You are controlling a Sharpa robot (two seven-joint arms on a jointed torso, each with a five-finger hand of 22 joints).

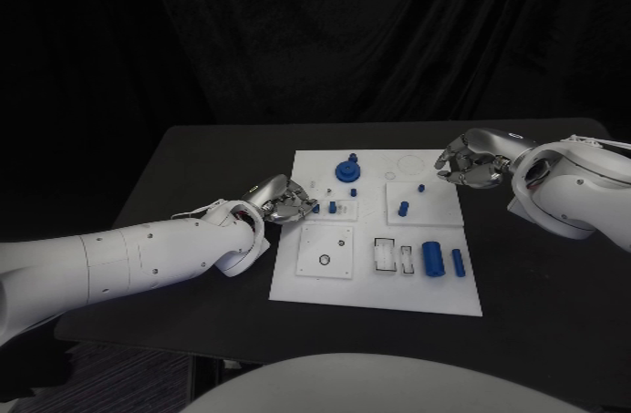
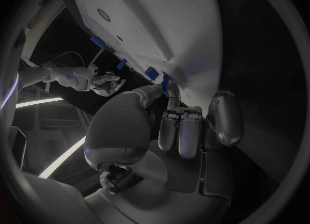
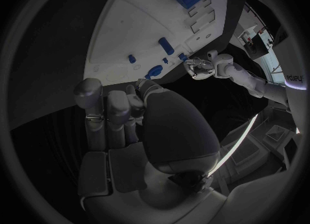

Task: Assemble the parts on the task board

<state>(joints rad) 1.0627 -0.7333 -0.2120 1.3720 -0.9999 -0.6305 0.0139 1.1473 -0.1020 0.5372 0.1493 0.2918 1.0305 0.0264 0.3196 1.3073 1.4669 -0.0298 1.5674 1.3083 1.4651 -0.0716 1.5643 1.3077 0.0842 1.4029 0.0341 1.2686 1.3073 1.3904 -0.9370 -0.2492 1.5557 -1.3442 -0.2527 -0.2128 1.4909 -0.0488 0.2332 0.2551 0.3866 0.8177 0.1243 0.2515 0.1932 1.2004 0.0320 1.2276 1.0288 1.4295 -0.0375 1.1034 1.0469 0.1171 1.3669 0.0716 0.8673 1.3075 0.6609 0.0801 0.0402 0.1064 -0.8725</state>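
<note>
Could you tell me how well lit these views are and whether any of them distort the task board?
Head view: the task board is bright against a dark table and backdrop, its edges straight. Left wrist view: dim; fisheye bends the board's edge; left hand in shadow. Right wrist view: likewise dim and curved around the right hand.

The flat white plastic task board (image 1: 374, 285) looks smooth and matt. The small blue plastic parts (image 1: 431, 258) look smooth. The black tabletop (image 1: 197, 167) is matt. Both silver hands look glossy, like metal.
</note>
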